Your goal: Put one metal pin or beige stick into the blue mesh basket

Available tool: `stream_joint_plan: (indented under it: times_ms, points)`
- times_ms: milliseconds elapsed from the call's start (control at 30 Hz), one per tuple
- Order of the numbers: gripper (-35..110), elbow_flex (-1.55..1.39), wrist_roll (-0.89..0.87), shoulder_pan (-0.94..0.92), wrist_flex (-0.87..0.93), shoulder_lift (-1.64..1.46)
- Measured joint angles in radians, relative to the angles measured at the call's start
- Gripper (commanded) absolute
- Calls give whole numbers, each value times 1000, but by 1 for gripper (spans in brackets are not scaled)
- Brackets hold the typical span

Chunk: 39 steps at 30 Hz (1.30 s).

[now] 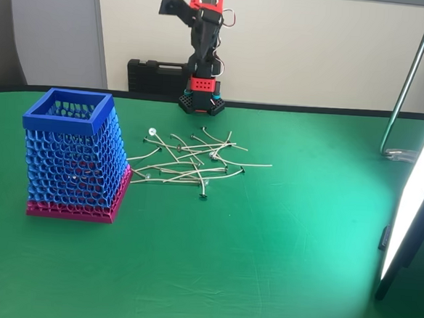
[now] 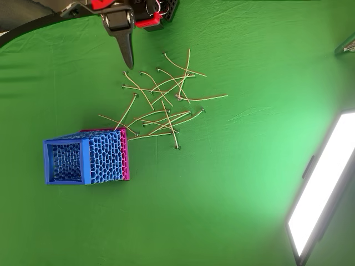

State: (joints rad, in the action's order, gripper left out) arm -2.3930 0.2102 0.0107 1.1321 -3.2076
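The blue mesh basket [image 1: 66,122] stands upright on its magenta base at the left of the green table, also seen from above [image 2: 49,160]. A loose pile of thin beige sticks with small metal heads [image 1: 197,160] [image 2: 161,113] lies just right of it, spread between basket and arm. My gripper [image 1: 170,6] is raised high at the back on the folded red-and-black arm. In the overhead view my gripper [image 2: 129,62] points toward the pile's near edge. Its jaws look shut with nothing in them. One stick end touches the basket's base.
A bright light panel [image 1: 412,209] stands at the right edge [image 2: 319,197]. A metal stand pole [image 1: 410,78] rises at the back right. A black case [image 1: 156,75] leans against the wall behind the arm's base [image 1: 201,100].
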Motion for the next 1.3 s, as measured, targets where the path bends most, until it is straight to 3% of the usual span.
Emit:
stream_joint_plan:
  times_ms: [700, 1300]
  points:
    - [1, -676, -78, 0, -318, -107]
    - [1, -686, -97, -17, -265, -109]
